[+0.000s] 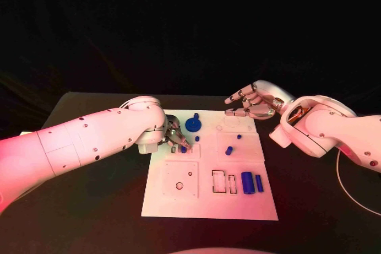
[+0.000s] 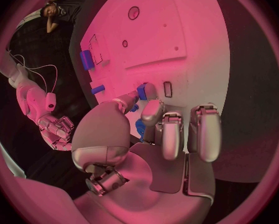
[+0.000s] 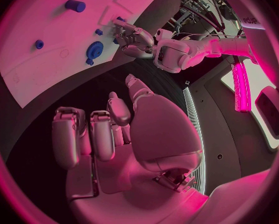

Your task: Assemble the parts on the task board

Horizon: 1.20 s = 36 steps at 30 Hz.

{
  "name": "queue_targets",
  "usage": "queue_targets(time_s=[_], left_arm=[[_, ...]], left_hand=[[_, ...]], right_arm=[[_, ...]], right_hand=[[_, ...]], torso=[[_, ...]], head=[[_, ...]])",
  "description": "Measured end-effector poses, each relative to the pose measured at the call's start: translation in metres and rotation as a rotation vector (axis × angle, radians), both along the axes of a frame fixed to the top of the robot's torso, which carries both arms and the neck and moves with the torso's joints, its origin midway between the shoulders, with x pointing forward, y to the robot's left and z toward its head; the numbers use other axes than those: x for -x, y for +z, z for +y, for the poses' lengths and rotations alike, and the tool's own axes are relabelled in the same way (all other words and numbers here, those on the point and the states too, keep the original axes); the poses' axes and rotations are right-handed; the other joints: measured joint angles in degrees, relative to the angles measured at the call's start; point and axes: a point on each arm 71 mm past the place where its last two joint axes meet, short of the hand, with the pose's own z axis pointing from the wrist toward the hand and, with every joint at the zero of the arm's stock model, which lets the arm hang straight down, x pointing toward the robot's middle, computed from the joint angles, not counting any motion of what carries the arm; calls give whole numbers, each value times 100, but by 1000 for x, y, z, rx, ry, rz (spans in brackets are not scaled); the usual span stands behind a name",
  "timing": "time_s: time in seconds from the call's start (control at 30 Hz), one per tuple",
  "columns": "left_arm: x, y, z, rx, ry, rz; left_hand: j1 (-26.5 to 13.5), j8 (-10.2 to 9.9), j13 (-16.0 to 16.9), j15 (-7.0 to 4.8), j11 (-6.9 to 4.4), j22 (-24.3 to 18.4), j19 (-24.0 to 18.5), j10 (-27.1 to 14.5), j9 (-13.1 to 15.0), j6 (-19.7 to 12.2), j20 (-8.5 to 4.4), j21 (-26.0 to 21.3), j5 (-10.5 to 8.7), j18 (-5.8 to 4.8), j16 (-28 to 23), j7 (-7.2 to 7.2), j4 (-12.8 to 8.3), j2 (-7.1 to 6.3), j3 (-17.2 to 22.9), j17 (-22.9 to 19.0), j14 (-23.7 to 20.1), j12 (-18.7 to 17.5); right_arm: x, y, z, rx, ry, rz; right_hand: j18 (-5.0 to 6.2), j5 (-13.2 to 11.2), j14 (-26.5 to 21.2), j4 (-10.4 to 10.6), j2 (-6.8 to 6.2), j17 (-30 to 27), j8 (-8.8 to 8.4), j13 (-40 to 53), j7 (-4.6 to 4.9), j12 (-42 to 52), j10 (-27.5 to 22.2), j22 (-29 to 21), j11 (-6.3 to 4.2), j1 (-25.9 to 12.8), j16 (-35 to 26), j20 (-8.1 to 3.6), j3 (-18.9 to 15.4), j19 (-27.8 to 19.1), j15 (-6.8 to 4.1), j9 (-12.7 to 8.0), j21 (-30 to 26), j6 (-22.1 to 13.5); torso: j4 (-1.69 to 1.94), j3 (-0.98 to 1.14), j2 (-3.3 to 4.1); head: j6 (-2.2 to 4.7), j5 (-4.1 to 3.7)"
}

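White and flat, the task board (image 1: 208, 207) lies mid-table with shallow cut-out recesses and small matte blue parts. The left hand (image 1: 173, 137), at the board's left edge near its far corner, pinches a small blue peg (image 1: 183, 149) between thumb and a fingertip and holds it against the board beside a narrow slot (image 2: 168, 89). The right hand (image 1: 252, 105) hovers just past the board's far right corner, fingers apart and loosely curled, holding nothing.

The main risk, as I judge it, is the peg tilting in so slight a pinch, so that it jams at the recess edge or skids off the smooth board. A blue gear (image 1: 193, 123) sits close behind the fingers and could be nudged. Two blue cylinders (image 1: 248, 183) lie side by side toward the board's near right corner, and their round shape would let them roll if the board is jolted.
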Motion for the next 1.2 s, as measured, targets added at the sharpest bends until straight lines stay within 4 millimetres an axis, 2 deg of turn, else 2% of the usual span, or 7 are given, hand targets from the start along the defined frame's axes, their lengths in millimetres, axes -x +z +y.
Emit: queue_targets(time_s=[0.2,0.3,0.7,0.93,1.03,1.2], left_arm=[[1,-1,0,-3,-5,5],[1,-1,0,-3,-5,5],[0,0,8,6,22,-17],[0,11,12,40,43,-54],[-1,22,16,61,53,-77],[-9,48,24,67,65,-120]], left_hand=[[-165,-4,13,-17,-19,0,0,19,-7,30,0,0,12,-1,0,13,128,-84,-448,0,17,0],[-203,-37,24,-17,0,0,0,41,-7,30,0,21,12,0,0,13,184,-46,-656,0,17,0],[-240,-38,64,-38,-19,0,-21,60,-7,91,-20,36,4,0,0,-8,398,-83,-1548,-1,-4,35],[-180,-44,45,-38,-19,0,0,60,0,91,-41,18,-27,0,0,-8,540,-23,-1831,-1,-4,34],[-60,-84,-121,-38,-9,-1,0,-19,9,31,-41,-84,-27,-1,0,24,588,17,-2008,3,-4,-122],[352,-221,-683,-17,85,-1,0,-434,-40,-222,-41,-378,-27,0,0,136,588,83,-2291,4,17,-652]], right_arm=[[0,0,0,-1,0,1],[0,0,0,-1,0,1],[0,0,1,-4,2,4],[-1,-1,0,-4,-1,6],[-2,-1,-1,-3,-5,7],[-4,-3,-3,-1,-12,10]], right_hand=[[-1,0,0,7,24,0,0,-3,0,-9,0,-1,0,-24,-22,0,-7,0,0,0,0,0],[-1,0,0,30,24,-1,0,-12,0,-9,-21,-1,21,-24,-22,0,-30,0,0,0,0,0],[0,24,0,39,24,-2,0,-53,0,-65,-54,-76,11,-24,-87,-2,-72,-42,0,0,-65,0],[0,24,0,62,46,-2,0,-58,0,-65,-63,-81,20,-46,-87,-1,-94,-42,0,0,-65,0],[0,24,0,62,46,-2,0,-59,0,-65,-63,-81,20,-46,-87,-1,-94,-42,0,0,-65,0],[0,24,0,61,46,-3,0,-58,0,-65,-63,-80,20,-46,-87,-1,-94,-42,0,0,-65,0]], torso=[[1,0,-1],[1,0,-1],[2,-3,-1],[1,-3,-2],[0,-3,-3],[3,-1,-3]], head=[[-4,-3],[-4,-3],[-9,-24],[9,-25],[17,-29],[33,-36]])
